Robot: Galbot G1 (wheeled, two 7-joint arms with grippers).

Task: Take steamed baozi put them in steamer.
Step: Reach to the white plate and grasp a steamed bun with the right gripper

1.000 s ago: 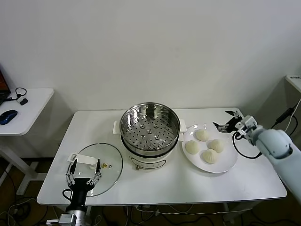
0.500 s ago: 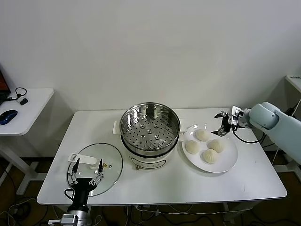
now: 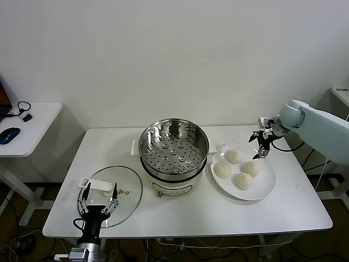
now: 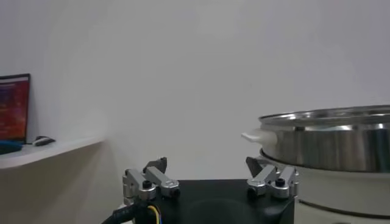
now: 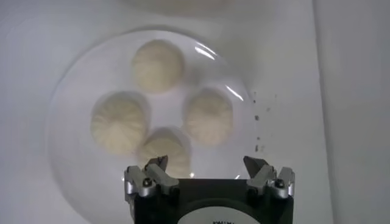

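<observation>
Several cream-white pleated baozi (image 3: pixel 234 156) lie together on a white plate (image 3: pixel 263 188), to the right of the steel steamer (image 3: pixel 173 150), whose perforated tray holds nothing. My right gripper (image 3: pixel 258 146) hovers open over the plate's far right rim. In the right wrist view it (image 5: pixel 205 163) looks straight down on the baozi (image 5: pixel 208 117) and the plate (image 5: pixel 76 161), with nothing between its fingers. The left gripper (image 3: pixel 100 192) is open and raised at the table's front left, above the glass lid. From the left wrist view (image 4: pixel 206 164) the steamer (image 4: pixel 329 140) shows side-on.
A round glass lid (image 3: pixel 126 188) lies flat on the white table (image 3: pixel 191 215), left of the steamer. A side table (image 3: pixel 32 117) with a blue mouse stands at the far left. Cables hang at the right table edge.
The right arm has swung down and back, bringing its open gripper from beside the plate's right edge to above the far right rim. The left gripper has shifted only slightly.
</observation>
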